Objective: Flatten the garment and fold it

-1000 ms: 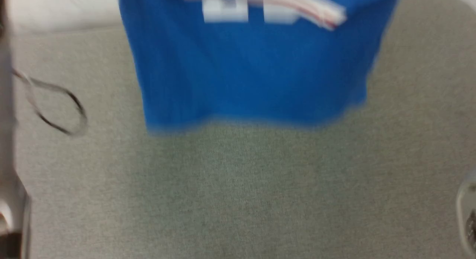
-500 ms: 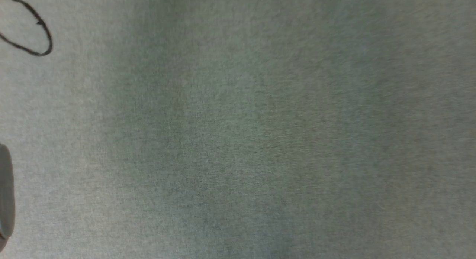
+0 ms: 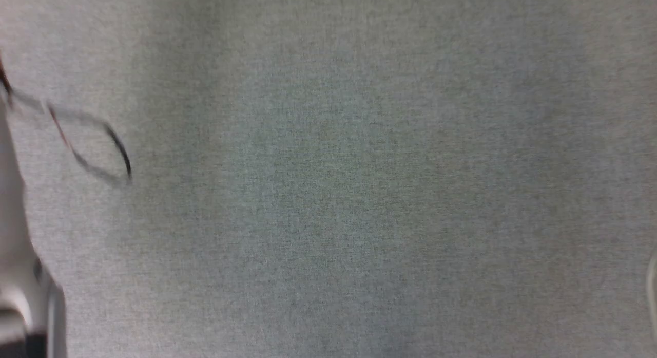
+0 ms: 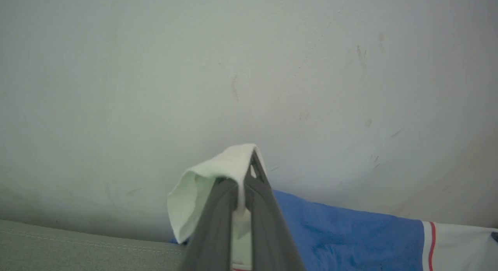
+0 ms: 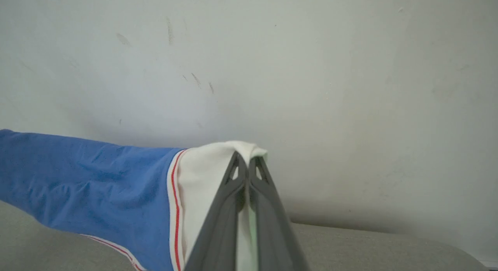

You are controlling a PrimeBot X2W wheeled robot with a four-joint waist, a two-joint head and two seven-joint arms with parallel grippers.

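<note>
The garment (image 4: 342, 232) is a bright blue shirt with white sleeves and red-striped trim. In the left wrist view my left gripper (image 4: 245, 172) is shut on a fold of one white sleeve (image 4: 194, 189), and the blue body runs off to the right. My right gripper (image 5: 246, 162) is shut on the other white sleeve (image 5: 198, 177), with the blue body (image 5: 85, 173) stretching to the left. Both grips hold the cloth above the grey surface (image 5: 369, 247), in front of a pale wall (image 5: 311, 69).
The head view looks down on grey woven cloth (image 3: 359, 193). A thin black cable loop (image 3: 102, 152) hangs at its left, blurred. A pale arm part (image 3: 15, 276) stands at the lower left edge. The pale wall (image 4: 233, 69) is close behind the held sleeves.
The head camera has swung: a second ago the blue garment showed at the top of its picture, now it is out of that picture. The cable loop has shifted with the camera.
</note>
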